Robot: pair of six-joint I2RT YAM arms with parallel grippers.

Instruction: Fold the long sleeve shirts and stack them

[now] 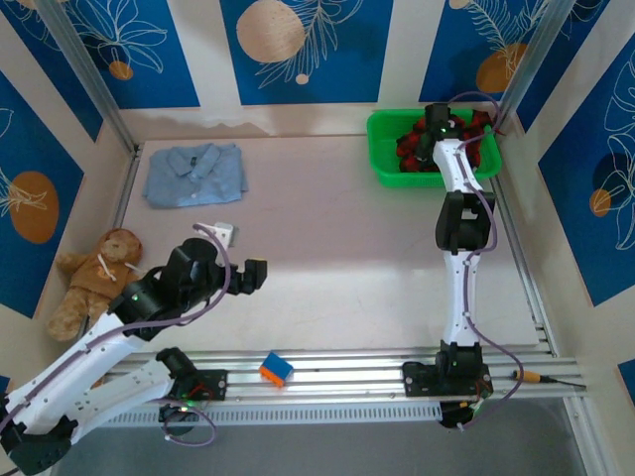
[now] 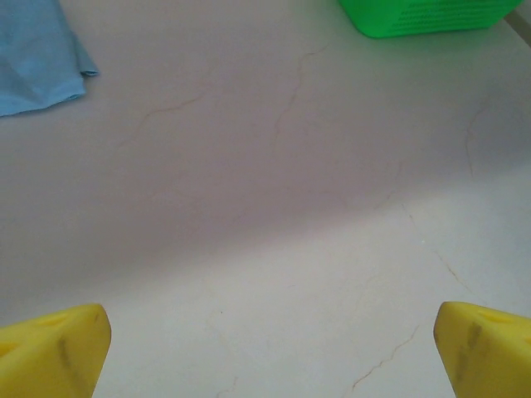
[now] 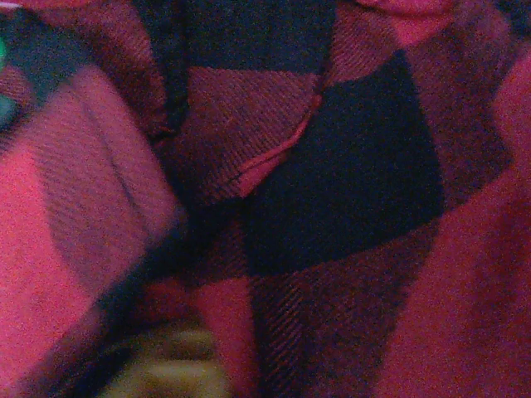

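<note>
A light blue collared shirt lies folded flat at the back left of the table, and its edge shows in the left wrist view. The red-and-black checked flannel shirt is bunched in a green bin at the back right. My right gripper is down in that bin. Checked cloth presses close to the right wrist camera, and one yellowish finger sits drawn in under it. My left gripper hovers over bare table at the near left, its yellow fingers wide apart and empty.
A brown teddy bear lies at the left edge. A small white camera mount sits on the left arm. An orange-and-blue block sits on the metal rail at the front. The bin's corner shows ahead of the left gripper.
</note>
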